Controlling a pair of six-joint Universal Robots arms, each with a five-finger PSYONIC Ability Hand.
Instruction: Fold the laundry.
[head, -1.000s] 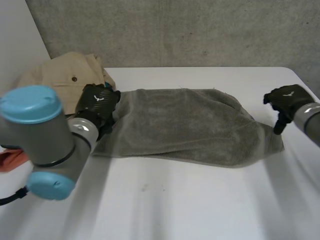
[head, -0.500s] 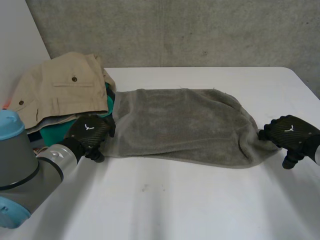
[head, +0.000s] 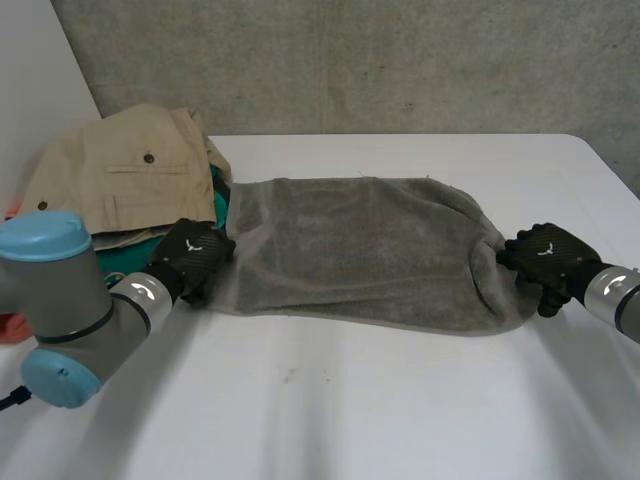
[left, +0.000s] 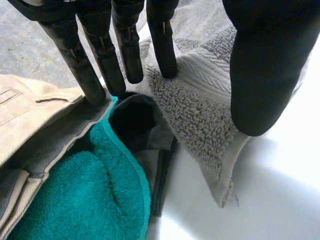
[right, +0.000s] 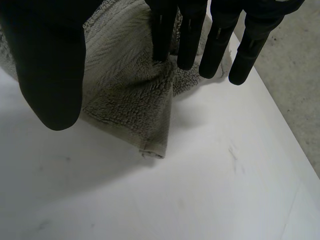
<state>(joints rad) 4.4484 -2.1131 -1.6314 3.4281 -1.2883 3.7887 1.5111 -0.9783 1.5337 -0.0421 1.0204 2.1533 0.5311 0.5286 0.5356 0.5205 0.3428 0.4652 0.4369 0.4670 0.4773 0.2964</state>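
White table (head: 400, 400) before me carries the grey towel (head: 360, 250), long axis running from left hand (head: 192, 258) to right hand (head: 545, 258), both splayed apart, masking its near corners from overhead.

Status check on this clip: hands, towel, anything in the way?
Left robot hand open over left corner of grey towel. Right robot hand open over its right corner. Towel lies spread on table. Clothes pile crowds that left corner.

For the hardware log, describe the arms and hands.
The left arm has grey tubular joints with round light-blue caps; the right arm shows a grey wrist. The left hand and right hand are black, with woven-textured backs bearing a small white emblem, slim fingers and a broader thumb.
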